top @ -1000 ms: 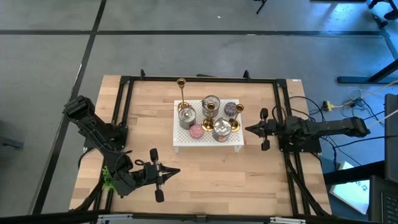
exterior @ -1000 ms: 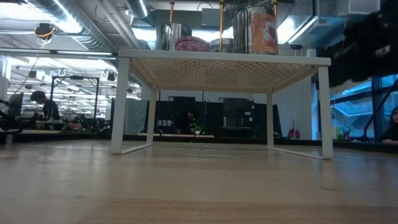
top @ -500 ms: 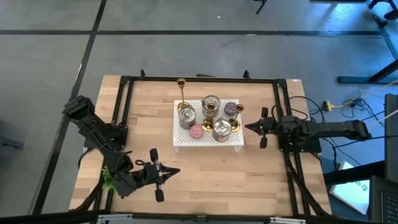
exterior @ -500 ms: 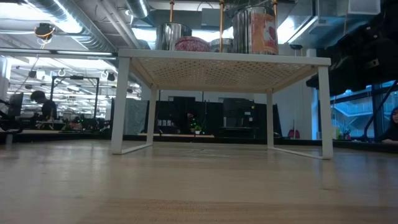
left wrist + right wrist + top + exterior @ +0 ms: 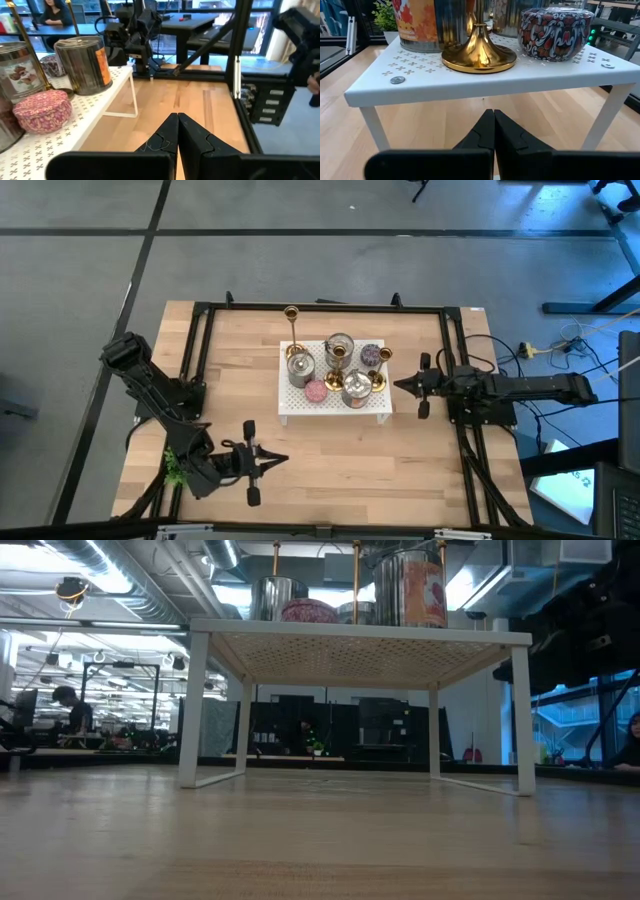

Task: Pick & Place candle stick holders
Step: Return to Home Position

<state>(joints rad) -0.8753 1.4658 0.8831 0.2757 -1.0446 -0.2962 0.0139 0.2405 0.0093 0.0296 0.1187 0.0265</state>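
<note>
Three gold candle stick holders stand on their round bases on a white shelf (image 5: 333, 408) at mid-table: a tall one (image 5: 293, 330) at its far left corner, one (image 5: 338, 354) in the middle, one (image 5: 380, 370) at its right edge. The right one's flared base (image 5: 479, 55) shows close in the right wrist view. My right gripper (image 5: 398, 386) is shut and empty, level just right of the shelf, pointing at that holder. My left gripper (image 5: 283, 459) is shut and empty over the near left of the table.
Silver tins (image 5: 300, 368) (image 5: 356, 388), a pink candle (image 5: 316, 391) and a patterned purple tin (image 5: 371, 356) crowd the shelf around the holders. A black frame (image 5: 200, 360) runs round the table. Bare wood lies in front of the shelf (image 5: 340, 460).
My right gripper has turned a little beside the shelf's right side, staying shut. Nothing on the shelf has moved.
</note>
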